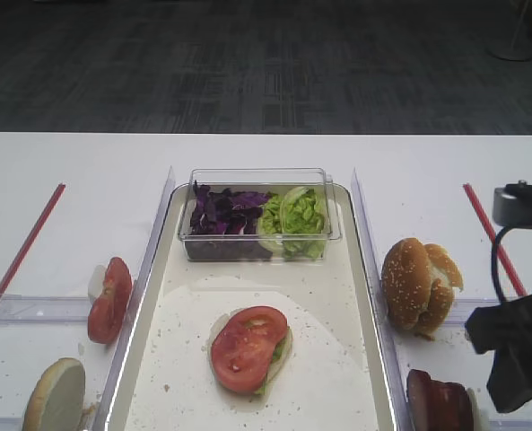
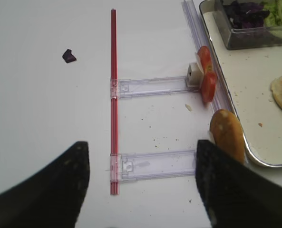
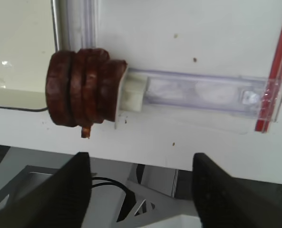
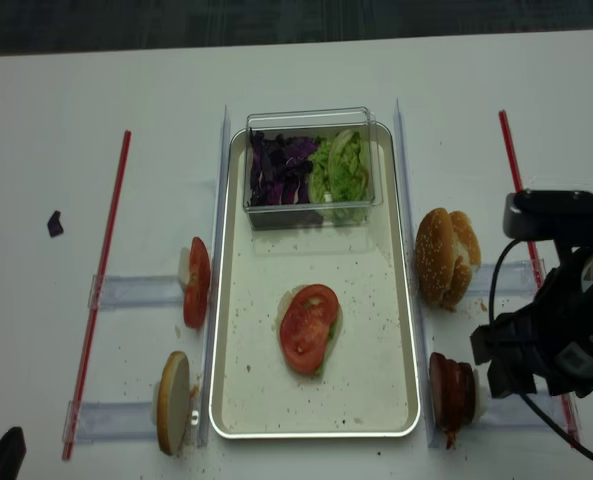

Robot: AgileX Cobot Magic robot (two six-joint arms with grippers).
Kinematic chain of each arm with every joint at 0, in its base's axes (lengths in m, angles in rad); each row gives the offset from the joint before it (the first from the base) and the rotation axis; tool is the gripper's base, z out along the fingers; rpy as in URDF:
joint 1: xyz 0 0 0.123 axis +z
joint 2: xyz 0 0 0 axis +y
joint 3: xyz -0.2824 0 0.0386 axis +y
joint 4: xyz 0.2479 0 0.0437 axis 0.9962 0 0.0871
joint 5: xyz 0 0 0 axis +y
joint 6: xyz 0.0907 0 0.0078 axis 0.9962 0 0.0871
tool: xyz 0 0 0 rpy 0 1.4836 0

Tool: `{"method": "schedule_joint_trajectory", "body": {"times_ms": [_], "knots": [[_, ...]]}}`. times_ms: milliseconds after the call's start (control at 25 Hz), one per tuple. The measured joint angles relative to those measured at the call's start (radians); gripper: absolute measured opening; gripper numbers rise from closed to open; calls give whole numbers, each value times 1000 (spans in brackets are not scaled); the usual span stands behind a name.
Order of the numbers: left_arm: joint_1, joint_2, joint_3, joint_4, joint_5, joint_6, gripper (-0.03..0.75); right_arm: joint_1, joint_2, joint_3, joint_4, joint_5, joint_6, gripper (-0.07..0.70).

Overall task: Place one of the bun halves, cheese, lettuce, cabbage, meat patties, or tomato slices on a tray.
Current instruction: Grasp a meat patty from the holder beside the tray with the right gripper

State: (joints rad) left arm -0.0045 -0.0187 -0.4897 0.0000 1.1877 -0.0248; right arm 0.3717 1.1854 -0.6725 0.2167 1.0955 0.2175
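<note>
White table (image 4: 96,130), tray (image 4: 371,400) centered, tomato slice (image 4: 309,328) stacked mid-tray. Right gripper (image 3: 141,183) spread wide, nothing held, meat patties (image 3: 83,87) at 11 o'clock. Left gripper (image 2: 141,183) likewise parted, nothing held.

Tray (image 4: 226,400) mid-desk, crumb-speckled. Tomato slice (image 4: 309,327) atop bun half, lettuce between. Meat patties (image 4: 450,391) on edge right of tray; bun halves (image 4: 446,257) behind them.

A lab or office test space is indicated: white table (image 1: 77,180), red strips (image 4: 101,270), grey carpet tiles (image 1: 248,63).
</note>
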Motion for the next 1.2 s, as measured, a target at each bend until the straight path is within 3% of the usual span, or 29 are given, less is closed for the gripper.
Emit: {"method": "schedule_joint_trajectory", "body": {"times_ms": [240, 600, 1200], "knots": [[0, 0, 0, 0, 0, 0, 440, 148, 56, -1, 0, -43, 116, 481], [0, 0, 0, 0, 0, 0, 439, 307, 111, -89, 0, -50, 241, 480], [0, 0, 0, 0, 0, 0, 439, 345, 169, -131, -40, -51, 309, 452]]}}
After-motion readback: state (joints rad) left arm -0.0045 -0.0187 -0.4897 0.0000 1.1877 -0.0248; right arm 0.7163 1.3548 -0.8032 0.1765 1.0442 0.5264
